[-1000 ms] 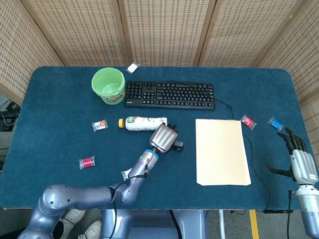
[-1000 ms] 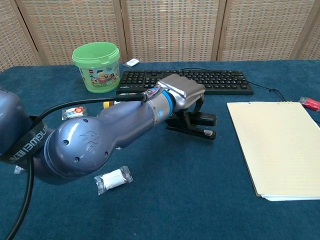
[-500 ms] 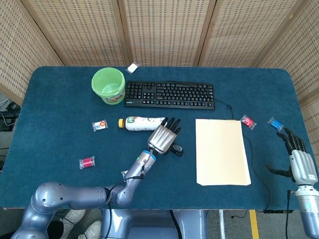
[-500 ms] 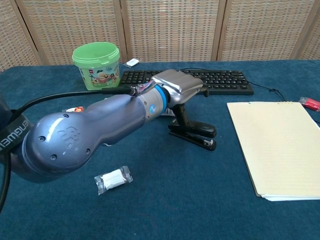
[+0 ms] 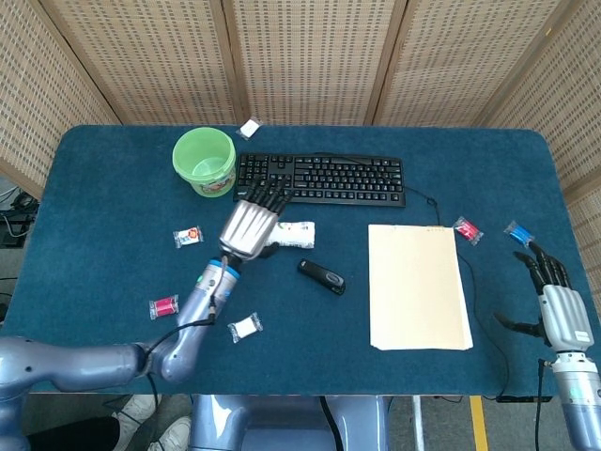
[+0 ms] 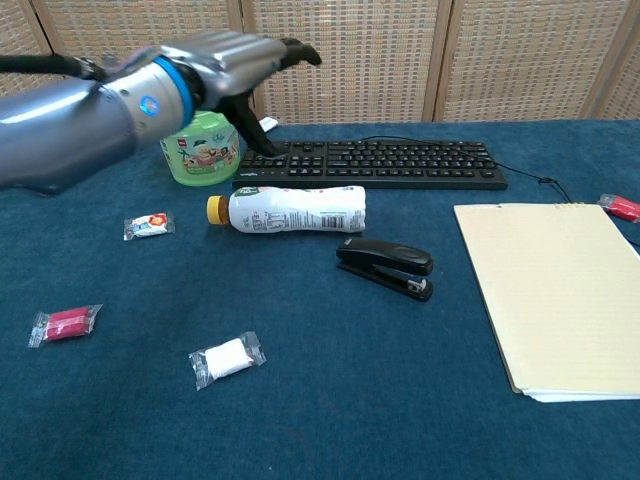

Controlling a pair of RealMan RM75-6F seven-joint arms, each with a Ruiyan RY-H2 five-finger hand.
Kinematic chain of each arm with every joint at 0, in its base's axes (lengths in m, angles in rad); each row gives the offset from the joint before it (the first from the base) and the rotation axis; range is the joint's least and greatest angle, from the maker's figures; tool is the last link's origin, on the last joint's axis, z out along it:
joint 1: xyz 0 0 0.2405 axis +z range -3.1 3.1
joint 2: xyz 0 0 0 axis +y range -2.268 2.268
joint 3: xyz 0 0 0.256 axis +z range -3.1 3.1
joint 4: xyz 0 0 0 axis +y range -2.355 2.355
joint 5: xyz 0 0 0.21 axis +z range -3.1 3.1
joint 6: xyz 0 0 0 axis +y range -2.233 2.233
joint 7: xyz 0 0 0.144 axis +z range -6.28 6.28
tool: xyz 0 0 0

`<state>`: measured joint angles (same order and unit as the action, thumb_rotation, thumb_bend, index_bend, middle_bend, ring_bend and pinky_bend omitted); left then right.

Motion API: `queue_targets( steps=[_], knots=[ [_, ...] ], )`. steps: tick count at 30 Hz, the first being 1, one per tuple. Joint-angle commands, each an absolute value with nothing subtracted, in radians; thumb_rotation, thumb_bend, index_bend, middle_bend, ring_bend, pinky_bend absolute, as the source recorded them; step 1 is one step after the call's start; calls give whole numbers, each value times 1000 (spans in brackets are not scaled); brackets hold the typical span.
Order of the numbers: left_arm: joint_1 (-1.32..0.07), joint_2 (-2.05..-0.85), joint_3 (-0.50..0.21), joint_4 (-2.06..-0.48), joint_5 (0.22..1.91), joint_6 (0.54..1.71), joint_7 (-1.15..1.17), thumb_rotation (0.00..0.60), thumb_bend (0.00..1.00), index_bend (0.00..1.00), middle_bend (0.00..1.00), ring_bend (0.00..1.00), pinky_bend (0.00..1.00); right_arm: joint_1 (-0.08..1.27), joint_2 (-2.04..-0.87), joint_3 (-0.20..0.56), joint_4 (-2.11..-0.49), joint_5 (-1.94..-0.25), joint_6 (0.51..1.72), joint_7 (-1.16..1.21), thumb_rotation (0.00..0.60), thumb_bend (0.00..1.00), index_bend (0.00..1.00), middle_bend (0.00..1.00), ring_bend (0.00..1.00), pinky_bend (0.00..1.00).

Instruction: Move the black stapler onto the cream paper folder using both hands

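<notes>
On the blue table (image 5: 113, 188), the stapler has been set down, but not yet on the folder. Cream paper folder (image 5: 417, 285) is lying flat toward the right side, bare on top. Black keyboard (image 5: 319, 178) is sitting along the far edge, its cable trailing past the folder's right side.

Left arm is reaching in from the near-left corner; left hand (image 5: 247, 225) is hanging raised over the white bottle (image 6: 290, 209), fingers spread and extended toward the keyboard, holding nothing. In the chest view it is riding high near the green bucket (image 6: 198, 145), well clear of the table surface. Right hand (image 5: 560, 306) is waiting at the near-right edge, fingers apart and pointing away from the robot, empty, well apart from the folder.

Black stapler (image 6: 388, 266) is lying on the cloth between bottle and folder, just beside the bottle's near side, closed, untouched by either hand. It is not on the folder; a strip of bare cloth is separating the two.

Small wrapped items are lying scattered: a white packet (image 6: 228, 359) near the front, a red one (image 6: 64, 324) to the left, red and blue ones beyond the folder's far-right corner.

Judgement: the left hand has let go of the stapler and placement on the folder is remaining, with the right hand not yet taking any part.
</notes>
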<state>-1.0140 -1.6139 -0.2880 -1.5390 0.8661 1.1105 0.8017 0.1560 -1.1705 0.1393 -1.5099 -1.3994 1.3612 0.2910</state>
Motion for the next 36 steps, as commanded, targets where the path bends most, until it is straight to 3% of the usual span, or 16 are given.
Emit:
queue_targets(
  steps=[1, 12, 21, 27, 36],
  knots=[
    [-892, -1444, -255, -1686, 896, 1187, 722, 600, 265, 1, 0, 0, 0, 158, -1175, 133, -1523, -1408, 1364, 264, 600, 63, 156, 0, 0, 54],
    [-615, -1158, -103, -1817, 1047, 1304, 484, 600, 260, 0, 0, 0, 0, 161, -1196, 112, -1565, -1430, 1373, 153, 600, 63, 153, 0, 0, 54],
    [-406, -1168, 26, -1729, 1241, 1461, 278, 600, 260, 0, 0, 0, 0, 165, -1215, 109, -1572, -1429, 1376, 106, 600, 62, 151, 0, 0, 53],
    [-315, -1175, 48, -1656, 1295, 1512, 154, 600, 260, 0, 0, 0, 0, 177, -1215, 116, -1684, -1432, 1377, 40, 600, 63, 209, 0, 0, 45],
    [-272, -1175, 25, -1591, 1300, 1492, 79, 600, 265, 3, 0, 0, 0, 283, -1278, 170, -2015, -1291, 1292, -356, 600, 77, 274, 0, 0, 44]
  ],
)
